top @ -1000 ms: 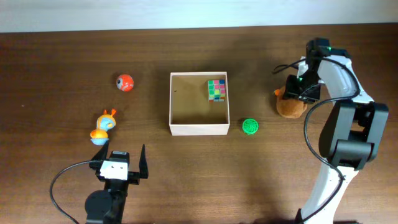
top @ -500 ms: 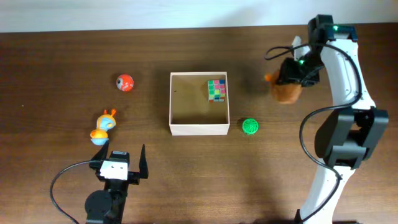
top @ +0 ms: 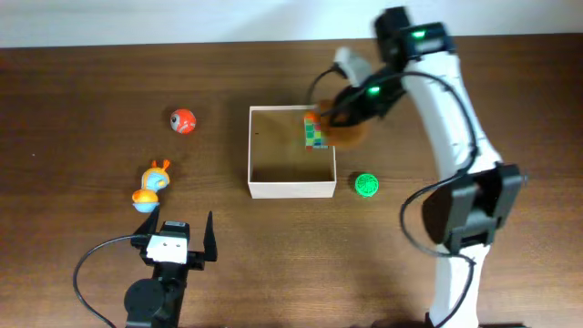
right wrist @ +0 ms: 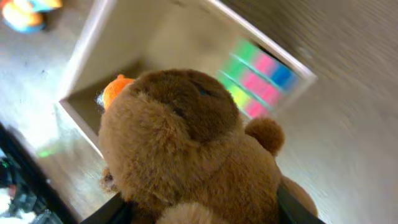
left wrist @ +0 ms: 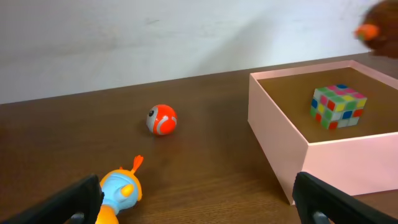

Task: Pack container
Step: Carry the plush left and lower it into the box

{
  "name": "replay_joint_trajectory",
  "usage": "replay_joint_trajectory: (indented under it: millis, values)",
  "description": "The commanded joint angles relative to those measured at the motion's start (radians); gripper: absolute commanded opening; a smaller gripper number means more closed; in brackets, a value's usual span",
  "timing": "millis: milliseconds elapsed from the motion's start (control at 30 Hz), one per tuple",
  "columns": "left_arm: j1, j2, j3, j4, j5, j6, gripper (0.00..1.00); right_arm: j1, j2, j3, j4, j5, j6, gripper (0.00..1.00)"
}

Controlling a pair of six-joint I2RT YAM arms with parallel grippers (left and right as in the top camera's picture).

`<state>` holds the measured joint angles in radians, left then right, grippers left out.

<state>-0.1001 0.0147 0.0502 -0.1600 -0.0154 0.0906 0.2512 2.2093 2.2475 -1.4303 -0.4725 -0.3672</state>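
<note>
**Now: plush toy held over the container's right wall**

Right now the container (top: 291,189) sits open-topped about midway between the left and right edges of the bench (top: 91,91), somewhat nearer the far edge than the front. Inside it, a multicoloured cube (top: 316,137) lies in the far right corner, close to the walls there.

The right gripper (top: 346,117) reaches in from the right side of the bench and is clamped on a brown plush toy (top: 351,135) with an orange beak. The toy hangs over the container's right wall, partly above the cube. The right wrist view is blurred and the plush (right wrist: 186,149) fills most of it, so the fingers show only as dark shapes at either side of the toy; it probably hangs clear of the cube, though I cannot tell for sure.

The left gripper (top: 179,239) rests near the front edge, left of centre, its fingers (left wrist: 81,196) spread wide apart with nothing between them.

A green ball (top: 366,185) lies just beside the container's front right corner. A red ball (top: 183,120) and a blue-and-orange toy (top: 150,185) lie well apart from the container, toward the left edge.
</note>
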Motion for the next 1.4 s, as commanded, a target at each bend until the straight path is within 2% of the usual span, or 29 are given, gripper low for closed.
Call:
replay_joint_trajectory:
  millis: [0,233,367,533,667,1000,1233,1300,1333,1367]
  values:
    - [0.005,-0.010,-0.006,0.003,0.000,0.019,0.99,0.097,-0.043,0.024,0.045,0.073,-0.044,0.48]
    - [0.005,-0.010,-0.006,0.003,0.000,0.019,0.99,0.233,-0.041,0.024,0.207,0.214,-0.043,0.49]
    - [0.005,-0.010,-0.006,0.003,0.000,0.019,0.99,0.241,-0.033,0.023,0.271,0.216,-0.043,0.48]
    - [0.005,-0.010,-0.006,0.003,0.000,0.019,0.99,0.231,0.001,0.023,0.311,0.216,-0.046,0.41]
    - [0.005,-0.010,-0.006,0.003,0.000,0.019,0.99,0.233,0.027,0.023,0.335,0.213,-0.048,0.48]
    - [0.005,-0.010,-0.006,0.003,0.000,0.019,0.99,0.241,0.091,0.006,0.317,0.193,-0.053,0.43]
    - [0.005,-0.010,-0.006,0.003,0.000,0.019,0.99,0.238,0.105,-0.018,0.317,0.193,-0.067,0.44]
    - [0.005,-0.010,-0.006,0.003,0.000,0.019,0.99,0.238,0.105,-0.018,0.317,0.193,-0.067,0.54]
    - [0.005,-0.010,-0.006,0.003,0.000,0.019,0.99,0.238,0.105,-0.018,0.317,0.194,-0.067,0.65]
    - [0.005,-0.010,-0.006,0.003,0.000,0.019,0.99,0.238,0.105,-0.018,0.317,0.194,-0.067,0.69]
